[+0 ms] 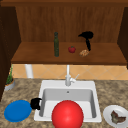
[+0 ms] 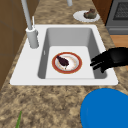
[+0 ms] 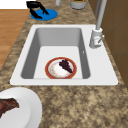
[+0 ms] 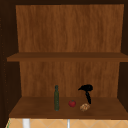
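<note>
Black against the brown wood, the right hand (image 1: 86, 37) hangs in the open wall cabinet above the sink, its fingers pointing down toward a small round bread roll (image 1: 84, 52) on the lower shelf (image 1: 35, 55); the fingertips reach just above the roll, and whether they touch it cannot be told. The fingers look straight rather than curled, and they hold nothing. In the upper view the same hand (image 4: 86, 91) stands over the roll (image 4: 84, 107), with a red tomato (image 4: 72, 103) just left of it and a dark green bottle (image 4: 56, 98) upright further left on that shelf. The left hand (image 1: 35, 103) hovers low at the near left corner of the white sink (image 1: 47, 83), between the basin and a blue plate (image 1: 17, 110) that lies on the speckled stone worktop (image 1: 25, 88). From the left side its fingers (image 2: 100, 61) are loosely bent over the sink's near rim and grasp nothing. Inside the basin lies a red-rimmed plate (image 2: 67, 62) with a dark piece of food on it; in the front view a red ball (image 1: 67, 115) covers the near part of the basin. A white plate (image 1: 115, 116) with a brown piece of food sits on the worktop at the right, and a potted plant (image 1: 9, 81) stands at the far left.
</note>
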You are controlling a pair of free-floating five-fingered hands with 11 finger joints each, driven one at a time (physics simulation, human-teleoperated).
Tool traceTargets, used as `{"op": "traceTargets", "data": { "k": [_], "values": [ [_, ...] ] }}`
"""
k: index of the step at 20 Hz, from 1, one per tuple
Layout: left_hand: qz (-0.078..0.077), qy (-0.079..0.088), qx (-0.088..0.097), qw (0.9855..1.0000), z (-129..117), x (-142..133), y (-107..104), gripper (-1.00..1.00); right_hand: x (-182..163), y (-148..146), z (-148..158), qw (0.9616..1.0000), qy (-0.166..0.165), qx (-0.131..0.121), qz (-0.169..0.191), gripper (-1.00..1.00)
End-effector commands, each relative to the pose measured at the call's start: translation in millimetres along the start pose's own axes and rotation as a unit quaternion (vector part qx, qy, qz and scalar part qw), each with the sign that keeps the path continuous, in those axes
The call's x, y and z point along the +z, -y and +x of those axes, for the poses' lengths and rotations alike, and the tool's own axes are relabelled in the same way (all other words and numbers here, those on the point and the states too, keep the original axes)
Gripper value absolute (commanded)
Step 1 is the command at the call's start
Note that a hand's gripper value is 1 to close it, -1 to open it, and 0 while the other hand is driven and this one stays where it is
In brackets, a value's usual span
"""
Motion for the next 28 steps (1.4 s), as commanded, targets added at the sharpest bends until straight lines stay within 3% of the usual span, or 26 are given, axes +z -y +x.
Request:
{"op": "traceTargets", "data": {
  "k": [1, 9, 17, 28],
  "values": [
    [0.000, 0.000, 0.000, 1.0000, 0, 0, 0, 0.00, 20, -4, 0, 0.9993, -0.006, -0.029, -0.024, -1.00],
    [0.000, 0.000, 0.000, 1.0000, 0, 0, 0, 0.00, 58, -13, 4, 0.9974, -0.027, -0.013, -0.065, -1.00],
    [0.000, 0.000, 0.000, 1.0000, 0, 0, 0, 0.00, 92, -11, 7, 0.9930, -0.029, -0.010, -0.114, -1.00],
    [0.000, 0.000, 0.000, 1.0000, 0, 0, 0, 0.00, 170, -44, 24, 0.9920, -0.046, 0.001, -0.118, -1.00]
  ]
}}
